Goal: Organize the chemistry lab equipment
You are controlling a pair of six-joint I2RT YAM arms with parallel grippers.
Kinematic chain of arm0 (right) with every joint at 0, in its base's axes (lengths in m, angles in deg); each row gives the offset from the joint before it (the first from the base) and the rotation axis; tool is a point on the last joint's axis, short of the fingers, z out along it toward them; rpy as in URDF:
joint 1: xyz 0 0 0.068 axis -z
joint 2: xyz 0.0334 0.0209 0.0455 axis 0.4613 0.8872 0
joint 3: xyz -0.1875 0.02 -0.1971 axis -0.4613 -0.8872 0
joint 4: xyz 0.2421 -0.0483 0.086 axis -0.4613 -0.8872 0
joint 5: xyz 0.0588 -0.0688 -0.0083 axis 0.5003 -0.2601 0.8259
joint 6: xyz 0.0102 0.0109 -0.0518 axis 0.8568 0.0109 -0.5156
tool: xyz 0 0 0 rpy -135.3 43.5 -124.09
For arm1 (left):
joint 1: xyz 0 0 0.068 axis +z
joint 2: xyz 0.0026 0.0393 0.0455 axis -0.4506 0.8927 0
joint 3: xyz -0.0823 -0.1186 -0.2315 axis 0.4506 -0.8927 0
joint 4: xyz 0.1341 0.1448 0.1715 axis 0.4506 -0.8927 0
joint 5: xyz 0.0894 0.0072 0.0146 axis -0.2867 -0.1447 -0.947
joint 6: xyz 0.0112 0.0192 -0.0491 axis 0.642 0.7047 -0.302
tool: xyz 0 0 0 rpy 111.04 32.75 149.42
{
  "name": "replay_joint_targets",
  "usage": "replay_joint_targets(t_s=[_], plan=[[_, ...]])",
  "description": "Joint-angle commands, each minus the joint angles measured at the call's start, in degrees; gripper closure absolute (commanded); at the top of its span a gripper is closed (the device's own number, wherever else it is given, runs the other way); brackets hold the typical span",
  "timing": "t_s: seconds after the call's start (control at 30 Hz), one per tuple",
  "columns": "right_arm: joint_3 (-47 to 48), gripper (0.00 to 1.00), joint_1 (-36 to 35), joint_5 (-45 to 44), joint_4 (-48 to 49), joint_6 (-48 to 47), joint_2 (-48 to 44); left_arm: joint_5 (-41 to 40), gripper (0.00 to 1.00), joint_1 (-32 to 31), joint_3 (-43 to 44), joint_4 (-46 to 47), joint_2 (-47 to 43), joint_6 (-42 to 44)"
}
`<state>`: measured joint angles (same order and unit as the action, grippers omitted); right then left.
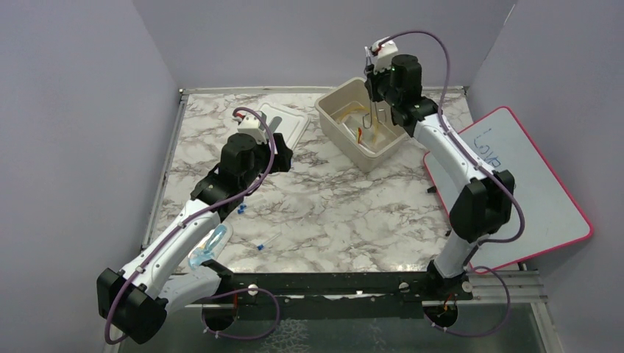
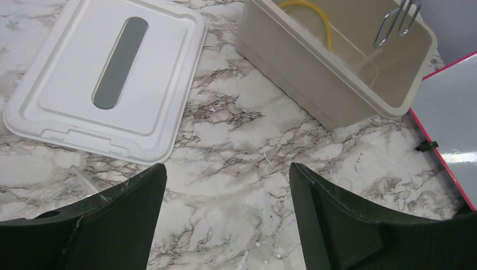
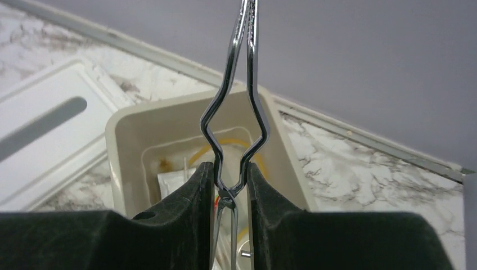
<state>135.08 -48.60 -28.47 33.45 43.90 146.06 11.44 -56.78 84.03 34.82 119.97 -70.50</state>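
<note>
Metal tongs: held over beige bin
Right claw: clenched on tongs
Left claw: released, above desk
Amber tubing: inside bin

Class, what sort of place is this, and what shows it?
Likely a robot test bench staged as a chemistry lab: marble-patterned table, right claw gripping thin metal tongs at a beige plastic bin holding amber rubber tubing.
</note>
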Motion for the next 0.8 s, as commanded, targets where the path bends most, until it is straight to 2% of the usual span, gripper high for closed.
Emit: replay_joint_targets(t_s=[0.0, 0.37, 0.77], plan=[[4.7, 0.92, 1.8, 15.1, -4.7, -6.2, 5.4, -1.1, 0.17, 0.4, -0.2, 1.1, -0.1, -0.2], [4.9, 0.93, 2.8, 27.2, -13.2, -9.4, 13.8, -1.5, 0.17, 0.4, 0.0, 1.0, 0.3, 0.0], [3.9, 0.92, 2.8, 30.1, -14.7, -9.6, 20.1, -1.3, 0.16, 0.6, 0.0, 0.9, 0.6, 0.3]])
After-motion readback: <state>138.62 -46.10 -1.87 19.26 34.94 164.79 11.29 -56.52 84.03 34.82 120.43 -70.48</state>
